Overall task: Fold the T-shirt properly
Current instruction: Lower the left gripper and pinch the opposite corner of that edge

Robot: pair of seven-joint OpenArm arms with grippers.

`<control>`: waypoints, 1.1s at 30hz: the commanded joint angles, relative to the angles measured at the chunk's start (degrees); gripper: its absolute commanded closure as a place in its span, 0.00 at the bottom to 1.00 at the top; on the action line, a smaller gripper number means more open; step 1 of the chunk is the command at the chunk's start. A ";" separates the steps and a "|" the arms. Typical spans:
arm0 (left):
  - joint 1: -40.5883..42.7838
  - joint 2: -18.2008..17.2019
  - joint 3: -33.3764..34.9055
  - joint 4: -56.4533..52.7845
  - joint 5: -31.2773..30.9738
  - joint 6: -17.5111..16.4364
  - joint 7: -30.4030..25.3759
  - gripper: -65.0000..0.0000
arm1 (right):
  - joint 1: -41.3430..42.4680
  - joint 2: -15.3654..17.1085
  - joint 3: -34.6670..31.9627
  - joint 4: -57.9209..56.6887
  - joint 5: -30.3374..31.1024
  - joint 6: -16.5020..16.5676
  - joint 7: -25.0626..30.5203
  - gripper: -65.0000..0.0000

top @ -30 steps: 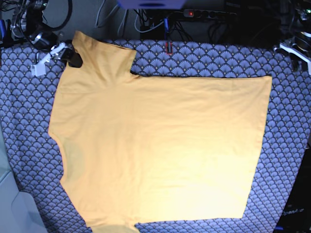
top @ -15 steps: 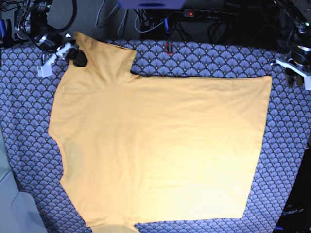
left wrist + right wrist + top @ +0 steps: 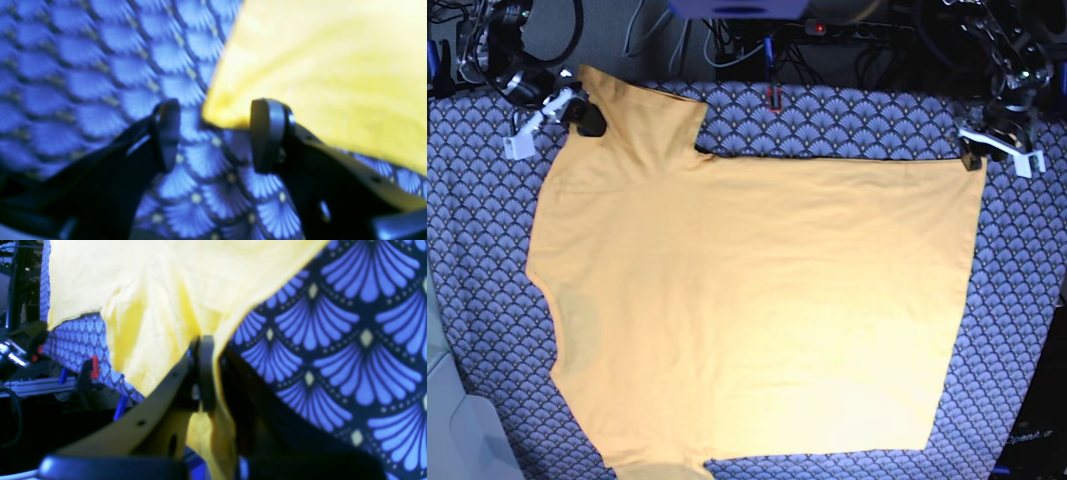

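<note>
The yellow-orange T-shirt [image 3: 747, 300] lies spread flat on the blue scallop-patterned cloth [image 3: 1027, 300], sleeves toward the left and hem toward the right. At the far-left sleeve my right gripper [image 3: 584, 118] is shut on the sleeve's edge; in the right wrist view its pads [image 3: 206, 373] pinch yellow fabric [image 3: 160, 306]. My left gripper [image 3: 975, 157] sits at the hem's far right corner. In the left wrist view it [image 3: 217, 133] stands open, and the shirt's corner [image 3: 220, 113] lies between its fingers [image 3: 267, 133] just above the cloth [image 3: 83, 66].
Cables and a power strip [image 3: 847, 28] run along the back behind the table. A red clamp [image 3: 773, 97] holds the cloth's far edge, also visible as the clamp [image 3: 94, 366] in the right wrist view. A pale grey surface [image 3: 452, 430] borders the near left.
My left arm has come in from the right edge to the hem's far corner, its jaws wider. My right gripper has shut on the sleeve edge and shifted slightly.
</note>
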 commanded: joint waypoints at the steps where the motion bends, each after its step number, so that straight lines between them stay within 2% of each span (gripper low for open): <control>1: -1.05 -0.77 0.07 -0.52 -0.32 -0.11 -1.31 0.50 | -1.00 0.43 -0.17 -0.49 -5.85 -0.73 -4.85 1.00; 6: -2.37 -0.77 0.60 -5.88 -0.50 -0.11 -1.39 0.50 | -1.00 0.52 -0.17 -0.49 -5.85 -0.73 -4.94 1.00; 11: -2.37 -0.77 0.60 -6.58 -0.59 -0.11 -1.31 0.52 | -0.92 0.52 -0.17 -0.49 -5.85 -0.73 -4.94 1.00; 13: -2.37 -0.77 0.60 -6.58 -0.59 -0.11 -0.96 0.62 | -0.92 0.52 -0.17 -0.49 -5.85 -0.73 -4.94 1.00; 17: -2.20 -0.77 0.69 -6.23 -0.59 -0.11 -0.60 1.00 | -0.92 0.52 -0.17 -0.49 -5.85 -0.73 -4.94 1.00; 21: -2.37 -1.21 0.60 -6.23 -0.59 -0.11 5.02 1.00 | -0.92 0.52 -0.08 -0.14 -5.85 -0.73 -4.94 1.00; 26: -2.90 -0.95 0.25 -0.87 -0.59 -0.11 8.71 1.00 | -0.48 1.58 -0.08 0.74 -5.77 -0.73 -5.03 1.00; 33: -2.90 -0.77 0.16 10.56 -0.59 -0.11 14.69 1.00 | -1.44 2.54 -0.17 13.75 -5.77 -0.73 -5.03 1.00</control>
